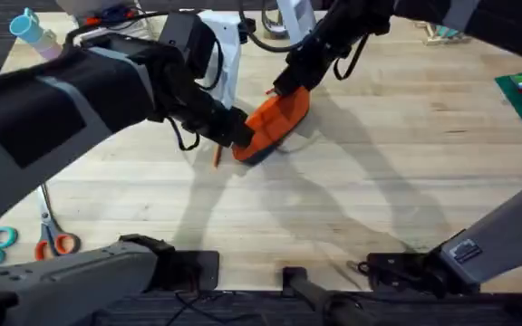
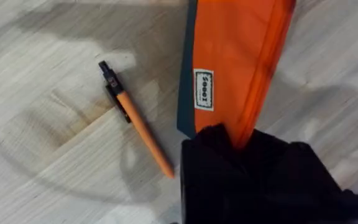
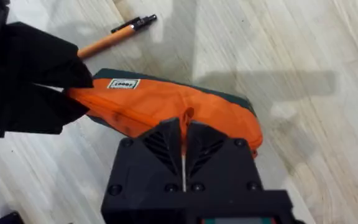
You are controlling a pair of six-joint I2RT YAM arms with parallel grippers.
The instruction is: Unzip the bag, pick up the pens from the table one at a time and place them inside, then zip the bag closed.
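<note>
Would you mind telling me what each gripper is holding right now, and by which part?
Both hold the bag: the left gripper pinches one end of it, and the right gripper is shut on the zipper pull.

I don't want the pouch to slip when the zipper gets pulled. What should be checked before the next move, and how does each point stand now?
1. Left gripper clamps one end of the bag: ok, its fingers are shut on the orange fabric.
2. Right gripper has the zipper pull: ok, the orange pull tab sits pinched between its closed fingers.
3. Bag rests on the table: ok.
4. Zipper opened: cannot tell, the seam looks closed along the visible top.
5. Pen out of the way: ok, it lies on the table beside the bag, apart from it.
6. Pen inside the bag: not ok, not yet.
</note>
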